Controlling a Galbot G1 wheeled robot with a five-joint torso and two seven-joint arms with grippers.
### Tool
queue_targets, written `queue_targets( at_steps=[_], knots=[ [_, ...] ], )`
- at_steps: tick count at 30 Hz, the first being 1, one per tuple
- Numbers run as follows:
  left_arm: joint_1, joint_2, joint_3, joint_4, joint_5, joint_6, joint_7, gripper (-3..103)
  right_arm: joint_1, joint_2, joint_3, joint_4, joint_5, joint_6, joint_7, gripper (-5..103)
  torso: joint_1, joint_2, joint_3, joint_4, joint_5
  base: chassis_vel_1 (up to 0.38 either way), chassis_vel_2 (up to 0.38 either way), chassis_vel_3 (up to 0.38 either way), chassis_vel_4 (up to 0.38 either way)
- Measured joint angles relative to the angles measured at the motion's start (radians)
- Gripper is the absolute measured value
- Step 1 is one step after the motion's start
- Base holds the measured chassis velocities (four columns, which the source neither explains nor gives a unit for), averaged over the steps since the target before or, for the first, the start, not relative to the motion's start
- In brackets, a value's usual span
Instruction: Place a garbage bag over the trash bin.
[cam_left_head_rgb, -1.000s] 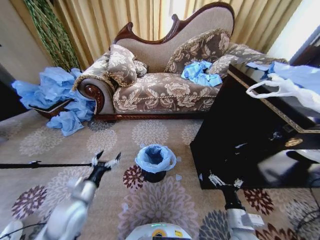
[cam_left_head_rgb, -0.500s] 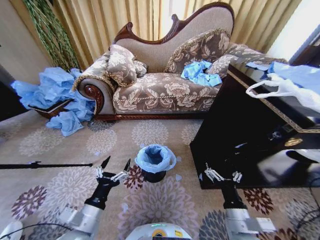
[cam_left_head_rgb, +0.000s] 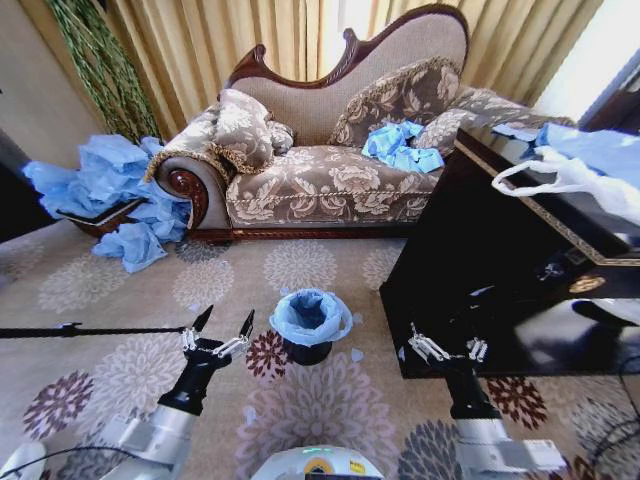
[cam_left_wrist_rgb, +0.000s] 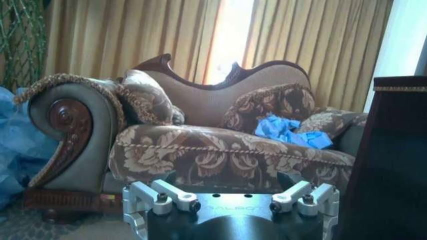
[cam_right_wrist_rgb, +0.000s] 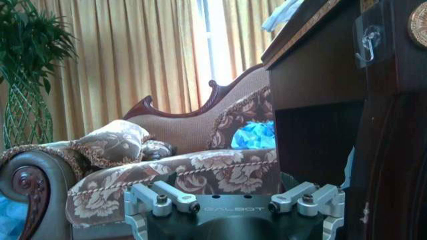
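Observation:
The small black trash bin (cam_left_head_rgb: 307, 352) stands on the patterned carpet in the middle of the head view. A light blue garbage bag (cam_left_head_rgb: 311, 316) lines it, with the bag's edge folded out over the rim. My left gripper (cam_left_head_rgb: 222, 334) hovers just left of the bin, open, its fingers spread in a V with nothing between them. To the right of the bin, by the dark cabinet's corner, my right gripper (cam_left_head_rgb: 449, 349) is open and holds nothing. Neither gripper touches the bag or the bin.
A carved sofa (cam_left_head_rgb: 330, 180) with loose blue bags (cam_left_head_rgb: 402, 144) stands behind the bin. Heaped blue bags (cam_left_head_rgb: 110, 190) lie at the left. A dark cabinet (cam_left_head_rgb: 500, 260) is close on the right, a white handled bag (cam_left_head_rgb: 570, 178) on top. A thin black rod (cam_left_head_rgb: 90, 330) lies across the carpet.
My left arm has risen and its gripper has shifted a little to the right, nearer the bin. The right gripper has risen slightly. Bin and bag have not moved.

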Motion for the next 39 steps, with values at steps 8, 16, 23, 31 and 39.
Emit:
queue_targets(
  at_steps=[8, 16, 23, 31, 39],
  knots=[
    [-0.001, 0.001, 0.001, 0.002, 0.0, 0.001, -0.001, 100, 0.001, -0.001, 0.0, -0.002, 0.0, 0.0, 0.0, 100, 0.0, 0.0, 0.0, 0.0, 0.0, 0.0, 0.0, 0.0, 0.0],
    [-0.002, 0.001, 0.002, 0.003, -0.001, 0.002, -0.002, 100, 0.001, -0.001, 0.0, -0.003, 0.0, 0.001, 0.0, 100, 0.0, 0.0, 0.0, 0.0, 0.0, 0.0, 0.0, 0.0, 0.0],
    [-0.002, 0.001, 0.003, 0.003, -0.001, 0.002, -0.002, 100, 0.001, -0.001, 0.0, -0.004, 0.001, 0.001, 0.0, 100, 0.0, 0.0, 0.0, 0.0, 0.0, 0.0, 0.0, 0.0, 0.0],
    [-0.002, 0.002, 0.003, 0.004, -0.001, 0.003, -0.003, 100, 0.001, -0.001, 0.0, -0.005, 0.001, 0.002, 0.001, 100, 0.0, 0.0, 0.0, 0.0, 0.0, 0.0, 0.0, 0.0, 0.0],
    [-0.002, 0.002, 0.003, 0.004, -0.001, 0.003, -0.003, 100, 0.002, -0.001, 0.0, -0.005, 0.002, 0.002, 0.001, 100, 0.0, 0.0, 0.0, 0.0, 0.0, 0.0, 0.0, 0.0, 0.0]
  ],
)
